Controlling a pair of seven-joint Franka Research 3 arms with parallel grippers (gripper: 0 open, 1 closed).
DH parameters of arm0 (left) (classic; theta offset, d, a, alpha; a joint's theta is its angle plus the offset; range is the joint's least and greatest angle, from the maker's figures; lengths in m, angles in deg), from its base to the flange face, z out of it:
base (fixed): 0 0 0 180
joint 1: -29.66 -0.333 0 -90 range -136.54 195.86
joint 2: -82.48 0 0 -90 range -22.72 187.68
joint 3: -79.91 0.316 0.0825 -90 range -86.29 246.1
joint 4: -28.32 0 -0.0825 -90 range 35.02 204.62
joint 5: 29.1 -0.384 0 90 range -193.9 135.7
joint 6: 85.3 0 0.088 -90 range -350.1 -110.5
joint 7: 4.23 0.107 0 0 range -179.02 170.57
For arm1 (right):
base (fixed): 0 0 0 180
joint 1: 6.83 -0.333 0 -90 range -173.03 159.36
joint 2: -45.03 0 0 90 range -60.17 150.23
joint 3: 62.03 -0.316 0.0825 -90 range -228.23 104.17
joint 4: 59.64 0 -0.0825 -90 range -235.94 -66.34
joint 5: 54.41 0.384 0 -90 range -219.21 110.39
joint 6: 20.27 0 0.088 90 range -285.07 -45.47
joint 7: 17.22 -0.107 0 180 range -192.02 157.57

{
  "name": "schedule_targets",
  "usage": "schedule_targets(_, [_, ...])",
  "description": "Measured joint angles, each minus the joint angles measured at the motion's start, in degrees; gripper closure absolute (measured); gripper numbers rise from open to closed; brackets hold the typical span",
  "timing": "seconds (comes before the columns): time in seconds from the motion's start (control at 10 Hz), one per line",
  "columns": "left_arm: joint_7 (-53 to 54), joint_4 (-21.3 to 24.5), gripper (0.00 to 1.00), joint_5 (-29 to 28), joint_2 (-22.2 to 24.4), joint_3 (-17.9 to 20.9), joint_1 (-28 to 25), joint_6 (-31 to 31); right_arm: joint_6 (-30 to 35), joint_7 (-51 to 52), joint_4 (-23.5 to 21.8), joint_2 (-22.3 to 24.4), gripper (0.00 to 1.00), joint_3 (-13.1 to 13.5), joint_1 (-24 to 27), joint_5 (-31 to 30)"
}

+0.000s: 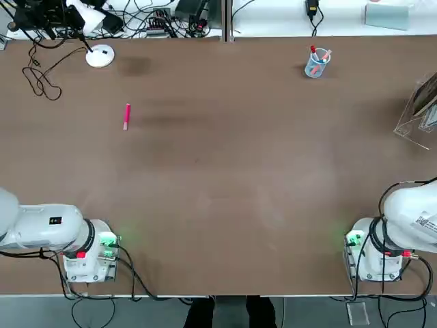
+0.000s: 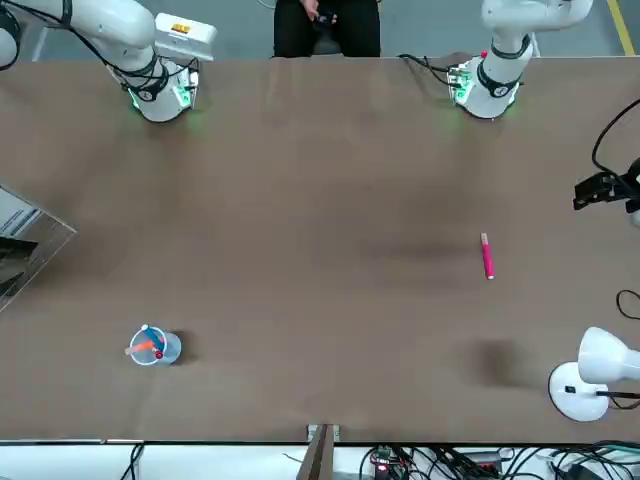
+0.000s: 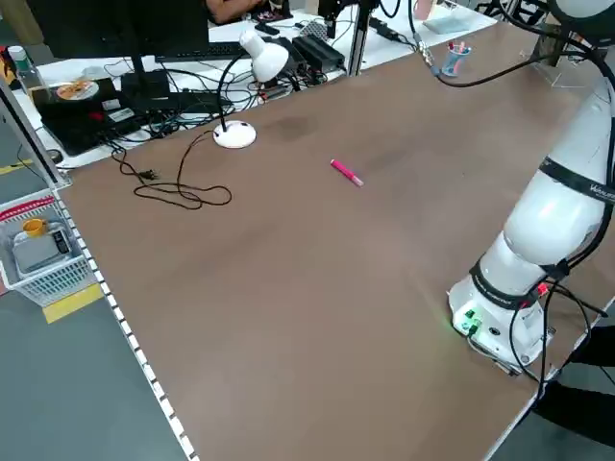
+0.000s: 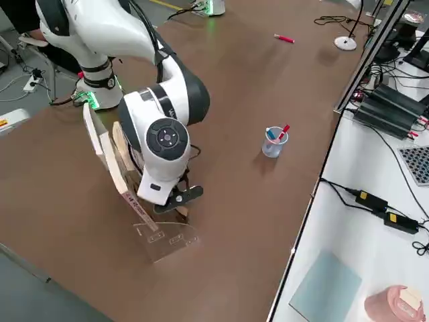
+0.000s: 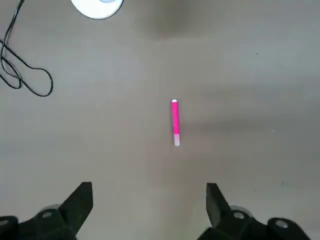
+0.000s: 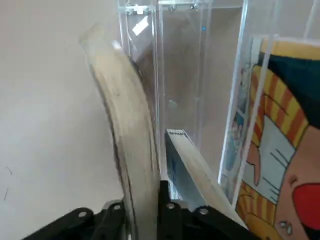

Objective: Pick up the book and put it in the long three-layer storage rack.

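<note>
At the table's right edge stands the long three-layer storage rack (image 1: 418, 116) (image 4: 165, 239), clear acrylic. In the right wrist view the book (image 6: 127, 135) shows edge-on, its pale pages upright inside the rack's (image 6: 176, 75) see-through walls. My right gripper (image 6: 140, 207) is shut on the book's near edge, one finger on each side. In the right side view the right arm bends low over the rack and the book's tan edge (image 4: 122, 168) stands beside it. My left gripper (image 5: 147, 195) hangs open over bare table at the left, holding nothing.
A book with a colourful cartoon cover (image 6: 280, 145) stands in the rack beside the held one. A pink pen (image 1: 127, 116) (image 5: 175, 122) lies at the left. A clear pen cup (image 1: 317, 63) sits far right. A white desk lamp (image 1: 100, 56) and a black cable (image 1: 41, 78) sit far left.
</note>
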Motion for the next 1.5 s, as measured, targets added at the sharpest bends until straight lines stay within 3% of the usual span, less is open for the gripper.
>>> schedule_targets(0.3, [0.0,0.0,0.0,0.0,0.0,-0.1,0.0,-0.4,-0.5,-0.1,-0.3,0.0,0.71,-0.1,-0.2,0.0])
schedule_targets(0.6, [0.0,0.0,0.0,-0.1,0.0,-0.2,0.0,-1.0,-0.6,-0.1,-0.3,0.0,0.46,-0.1,-0.1,0.0])
schedule_targets(1.0, [0.0,0.0,0.0,-0.1,0.0,-0.2,0.0,-1.2,-0.5,-0.1,-0.3,0.0,0.04,-0.6,-0.4,0.0])
schedule_targets(1.1, [0.0,0.0,0.0,-0.1,0.0,-0.2,0.0,-1.3,-0.1,-0.1,-0.2,0.0,0.0,-0.5,-0.4,0.0])
schedule_targets(1.5, [0.1,0.0,0.0,-0.1,0.0,-0.2,0.0,-1.3,3.2,-0.1,1.3,0.1,0.0,-0.5,-0.5,0.0])
